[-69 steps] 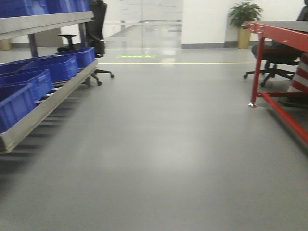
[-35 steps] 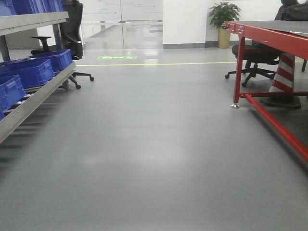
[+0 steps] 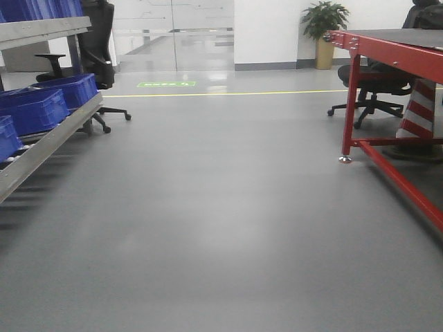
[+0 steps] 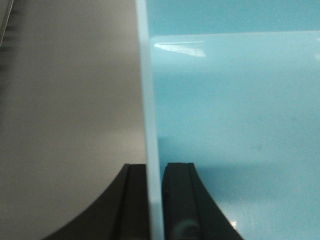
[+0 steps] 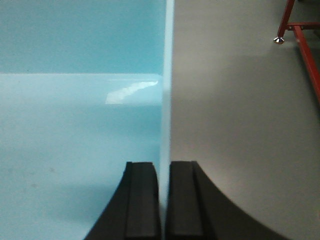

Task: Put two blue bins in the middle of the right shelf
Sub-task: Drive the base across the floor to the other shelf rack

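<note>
A pale sky-blue bin (image 4: 235,110) fills the right half of the left wrist view and the left half of the right wrist view (image 5: 80,115), hanging above the grey floor. My left gripper (image 4: 155,167) is shut on the bin's thin left wall, one finger inside and one outside. The bin's right wall is pinched the same way by my right gripper (image 5: 164,165), which is shut on it. Neither bin nor grippers show in the front view. The right shelf middle is out of view.
A metal rack (image 3: 48,142) with dark royal-blue bins (image 3: 34,107) runs along the left. A red-framed table (image 3: 387,52) stands at the right, its foot (image 5: 278,39) well away from the bin. Beyond it are office chairs (image 3: 374,83), a striped cone (image 3: 419,111) and a plant (image 3: 324,21).
The front view has swung to the right: the left rack has slid toward the left edge, and more of the red table shows on the right.
</note>
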### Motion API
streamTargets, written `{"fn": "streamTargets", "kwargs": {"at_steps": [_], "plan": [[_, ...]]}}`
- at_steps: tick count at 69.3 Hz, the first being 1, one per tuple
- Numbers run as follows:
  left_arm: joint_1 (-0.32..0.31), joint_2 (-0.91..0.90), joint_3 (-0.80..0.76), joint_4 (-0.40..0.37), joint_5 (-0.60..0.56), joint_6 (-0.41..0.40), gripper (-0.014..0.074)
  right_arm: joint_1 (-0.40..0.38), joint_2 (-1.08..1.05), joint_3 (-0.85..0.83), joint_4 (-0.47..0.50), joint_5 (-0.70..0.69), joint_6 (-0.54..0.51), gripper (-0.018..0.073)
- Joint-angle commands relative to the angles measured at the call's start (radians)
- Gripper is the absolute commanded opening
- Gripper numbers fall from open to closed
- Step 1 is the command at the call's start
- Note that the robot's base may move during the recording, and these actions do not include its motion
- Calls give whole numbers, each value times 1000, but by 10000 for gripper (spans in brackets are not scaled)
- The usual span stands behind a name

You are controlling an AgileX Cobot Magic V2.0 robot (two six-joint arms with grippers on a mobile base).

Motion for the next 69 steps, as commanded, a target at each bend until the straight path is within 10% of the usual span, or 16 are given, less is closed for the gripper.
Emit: {"fn": "streamTargets", "kwargs": {"at_steps": [1, 69], "plan": [[-4, -15, -8, 22, -22, 10, -111, -5, -13, -3, -49, -37, -2, -162], [-4, -4, -8, 40, -266, 10, -111, -5, -13, -3, -49, -39, -2, -162]]}}
